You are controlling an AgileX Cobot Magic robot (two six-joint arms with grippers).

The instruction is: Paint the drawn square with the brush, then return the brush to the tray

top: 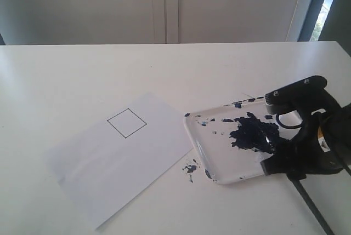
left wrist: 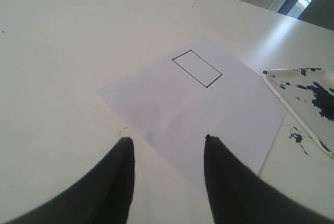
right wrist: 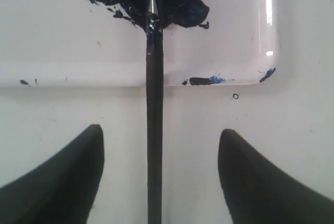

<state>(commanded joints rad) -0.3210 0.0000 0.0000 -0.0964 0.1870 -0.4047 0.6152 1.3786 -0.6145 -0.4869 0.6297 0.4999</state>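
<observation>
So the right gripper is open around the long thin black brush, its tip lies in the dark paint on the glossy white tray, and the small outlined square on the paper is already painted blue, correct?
Not quite. The square is unpainted: only a thin black outline with bare white paper inside, as the exterior view shows. The rest stands.

Cannot see the tray's (top: 193,136) corner nearest the surface's (top: 82,76) right edge, covered by the right tool (top: 282,157). Cannot follow the brush (top: 310,206) under that tool, nor beyond the exterior view's bottom edge. Cannot tell its tip from the paint puddle (top: 249,132). From the left wrist, only part of the tray, cropped at the view's edge; from the right wrist, likewise, with puddle cropped too.
</observation>
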